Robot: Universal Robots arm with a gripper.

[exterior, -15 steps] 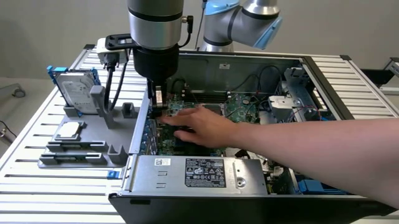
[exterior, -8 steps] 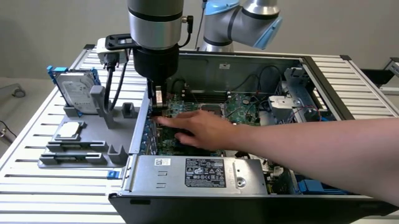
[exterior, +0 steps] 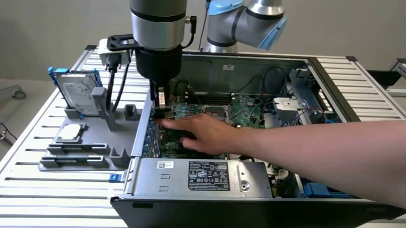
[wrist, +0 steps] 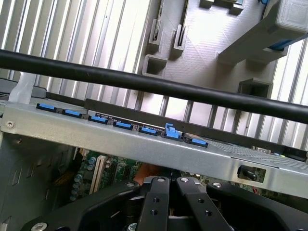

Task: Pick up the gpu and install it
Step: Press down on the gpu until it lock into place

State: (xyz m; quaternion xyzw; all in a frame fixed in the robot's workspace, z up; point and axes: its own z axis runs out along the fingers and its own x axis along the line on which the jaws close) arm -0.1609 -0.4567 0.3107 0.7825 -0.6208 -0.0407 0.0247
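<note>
A slatted metal table (exterior: 38, 183) carries a grey parts tray (exterior: 89, 142) (beside an open computer case (exterior: 209, 190)).

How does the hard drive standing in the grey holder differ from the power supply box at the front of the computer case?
The hard drive stands upright on edge in the grey holder outside the computer case; the power supply box lies flat inside it. The hard drive sits in a blue frame, while the power supply box is bare grey metal. The hard drive looks clearly smaller than the power supply box. Both are silvery metal and carry a printed label.
</note>
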